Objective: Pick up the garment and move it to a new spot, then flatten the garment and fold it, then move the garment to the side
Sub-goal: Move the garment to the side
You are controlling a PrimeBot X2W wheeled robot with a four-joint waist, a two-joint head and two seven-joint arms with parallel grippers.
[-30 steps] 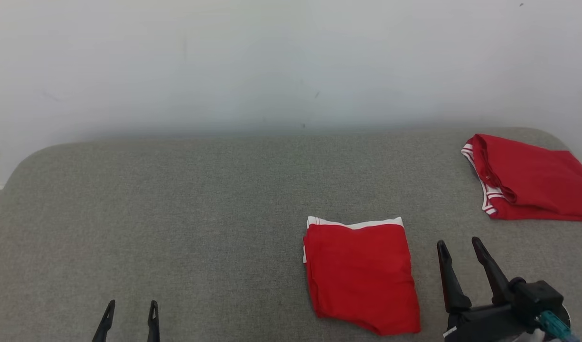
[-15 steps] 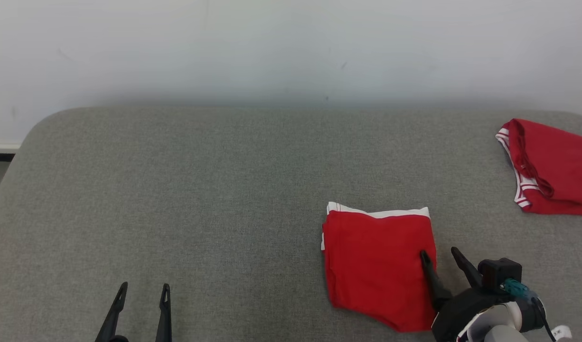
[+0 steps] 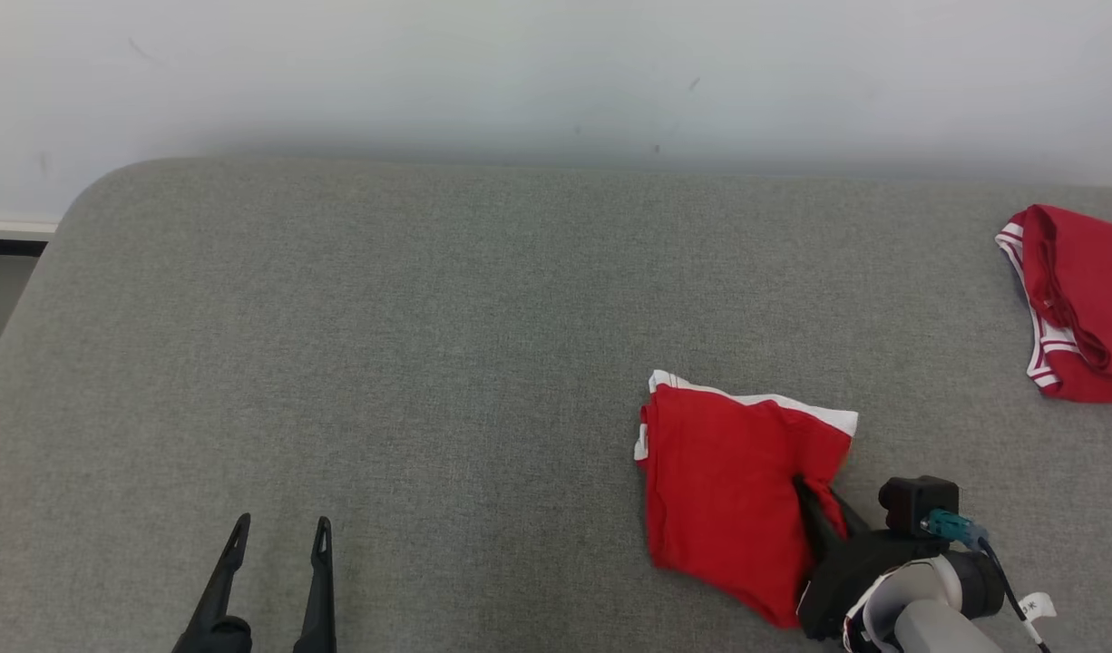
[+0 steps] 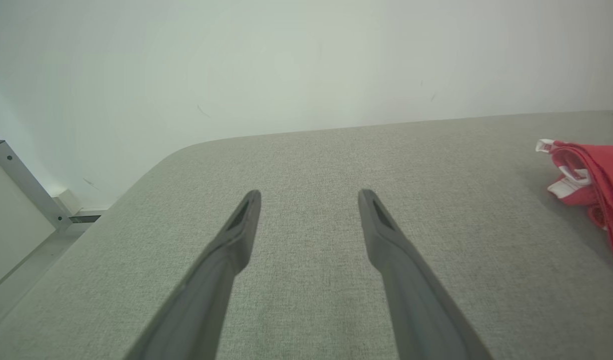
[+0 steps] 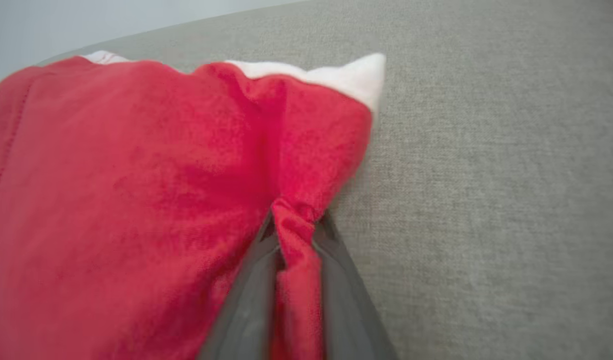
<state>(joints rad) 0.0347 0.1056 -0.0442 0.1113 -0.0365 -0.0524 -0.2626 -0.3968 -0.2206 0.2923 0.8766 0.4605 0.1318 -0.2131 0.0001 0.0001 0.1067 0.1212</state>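
- Item: folded red garment (image 3: 728,481) with a white band along one edge. It is located on the right half of the grey padded surface (image 3: 411,363), towards the front, just ahead of the right arm.
- Handling (judged): light, soft and limp, with no stiffness expected and nothing fragile. The layers are likely to slide apart if it is lifted by a single point.
- Hold (judged): the right-hand edge is best taken with all layers gathered together.
- Orientation: the white band is turned towards the wall. The long axis is judged to run far to near, with the near end swung slightly right.
- Right gripper (image 5: 296,220): the fingers are drawn in on a bunched ridge of red cloth at the garment's right edge.
- Left gripper (image 4: 309,195): the fingers are spread wide with nothing between them, over bare surface and well apart from the garment.
- Second red garment (image 3: 1082,299): noted at the far right, well apart.
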